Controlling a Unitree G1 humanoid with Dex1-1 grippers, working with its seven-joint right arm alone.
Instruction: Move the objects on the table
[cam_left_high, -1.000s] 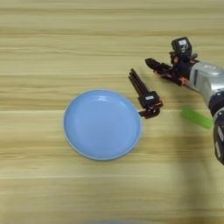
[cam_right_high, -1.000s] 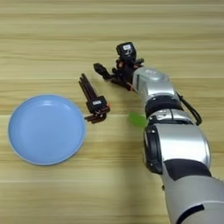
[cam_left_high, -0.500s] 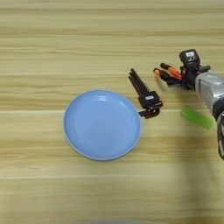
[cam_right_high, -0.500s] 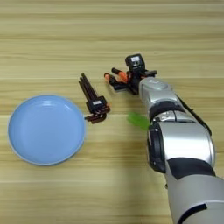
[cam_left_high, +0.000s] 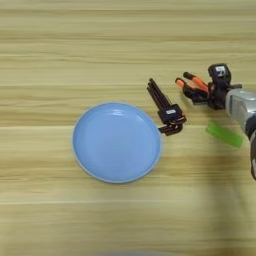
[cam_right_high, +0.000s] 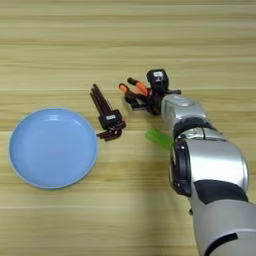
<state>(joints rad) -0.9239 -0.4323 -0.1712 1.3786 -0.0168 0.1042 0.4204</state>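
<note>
Gripper (cam_right_high: 145, 100) sits at the pliers (cam_right_high: 134, 92), its black fingers at the jaw end of the tool while the orange-and-black handles stick out to the left; the fingers are not pinching it yet, though whether they are spread or nearly shut is hard to read. The tool rests on the table (cam_right_high: 125, 40).

Taking the hex-key set (cam_right_high: 107, 118) as the landmark and going left to right: the light-blue plate (cam_right_high: 52, 148) lies to its left and a little nearer the robot, its rim almost touching the set's holder. The set itself lies with its keys fanned away from the robot. Just right of it and slightly farther back come the pliers, near the keys but apart from them. Right of the set and a little nearer lies a small green piece (cam_right_high: 159, 138), close under the silver forearm (cam_right_high: 192, 125).

To carry this step well, the hold probably wants to be firm before any travel, since a grip near one end lets the long handles swing. A lift clear of the wood first, then a path that keeps the handles from sweeping the keys, seems wise. The forearm should also pass above the green piece without nudging it.
</note>
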